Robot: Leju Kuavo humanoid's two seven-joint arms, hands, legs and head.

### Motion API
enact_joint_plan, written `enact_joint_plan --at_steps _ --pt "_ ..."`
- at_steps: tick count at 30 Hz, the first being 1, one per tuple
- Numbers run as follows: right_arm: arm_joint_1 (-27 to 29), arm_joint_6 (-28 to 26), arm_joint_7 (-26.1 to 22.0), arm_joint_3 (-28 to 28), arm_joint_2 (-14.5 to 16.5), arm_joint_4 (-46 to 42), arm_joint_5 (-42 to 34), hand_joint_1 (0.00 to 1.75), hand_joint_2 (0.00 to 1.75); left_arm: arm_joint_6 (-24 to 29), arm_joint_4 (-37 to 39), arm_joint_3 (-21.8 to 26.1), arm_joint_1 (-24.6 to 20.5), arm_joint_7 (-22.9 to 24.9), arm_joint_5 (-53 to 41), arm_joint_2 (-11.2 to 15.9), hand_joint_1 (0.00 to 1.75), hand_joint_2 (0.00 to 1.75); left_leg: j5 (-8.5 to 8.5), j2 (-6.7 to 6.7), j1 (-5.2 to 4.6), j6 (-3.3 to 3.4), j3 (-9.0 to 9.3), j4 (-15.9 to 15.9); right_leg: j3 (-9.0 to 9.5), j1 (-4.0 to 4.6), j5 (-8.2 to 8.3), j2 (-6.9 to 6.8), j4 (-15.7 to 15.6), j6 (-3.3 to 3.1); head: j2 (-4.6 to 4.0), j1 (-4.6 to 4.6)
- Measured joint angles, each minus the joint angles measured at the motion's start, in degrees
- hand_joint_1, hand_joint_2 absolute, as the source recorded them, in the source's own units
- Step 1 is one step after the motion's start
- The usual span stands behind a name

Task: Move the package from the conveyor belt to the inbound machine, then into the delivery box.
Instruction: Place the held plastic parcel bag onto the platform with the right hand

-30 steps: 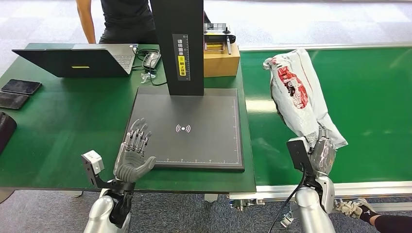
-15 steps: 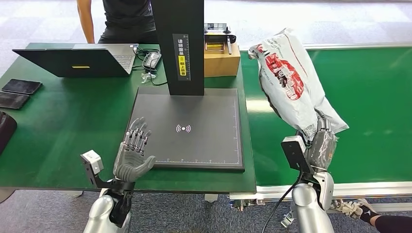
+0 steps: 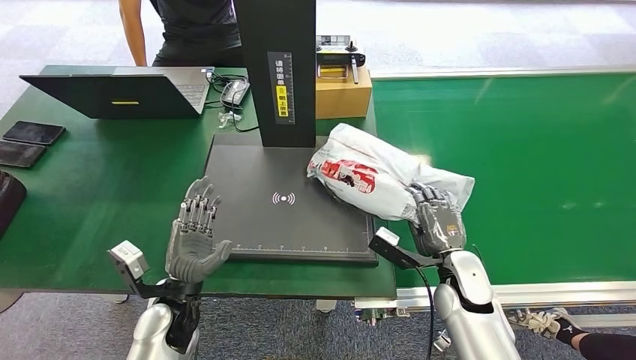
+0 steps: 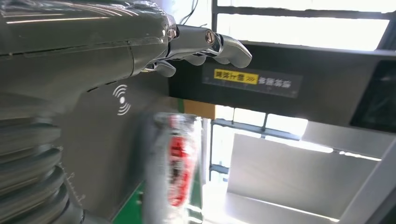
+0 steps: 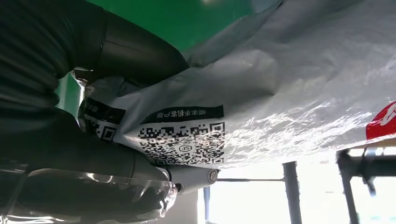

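Change: since the earlier picture your right hand (image 3: 437, 222) has swung the package (image 3: 375, 172) down from above the conveyor belt (image 3: 540, 150) onto the inbound machine (image 3: 247, 225).
Left hand (image 3: 196, 234): released, fingers apart, at the machine's near edge, ready to receive.
Right hand: grasping the package's end, holding that end up.
Package: across the machine's right edge, partly over the belt.
Machine post (image 3: 274, 67): behind the plate, probably reads the label.

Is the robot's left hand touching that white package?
Apart. In the head view the left hand hovers open at the scanner pad's near left edge, with bare dark pad between it and the package.
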Motion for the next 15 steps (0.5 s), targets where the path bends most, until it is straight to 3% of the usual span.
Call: enact_joint_plan --at_steps 7,15 --pt "-5.8 2.5 -2.8 7.6 -2.7 7.9 1.0 1.75 1.75 0.7 -1.0 -0.5 0.1 -0.8 0.9 0.2 0.0 1.75 0.01 0.0 0.0 -0.01 0.01 0.0 0.0 0.0 0.0 0.0 0.0 0.0 0.0 -0.01" --pt "-10.0 6.5 -14.7 14.6 -4.4 11.8 -13.6 1.75 1.75 1.5 -0.9 -0.9 0.0 -1.1 1.1 0.5 0.0 1.75 0.01 0.02 0.0 -0.01 0.01 0.0 -0.03 0.0 0.0 0.02 0.0 -0.01 0.0 -0.01"
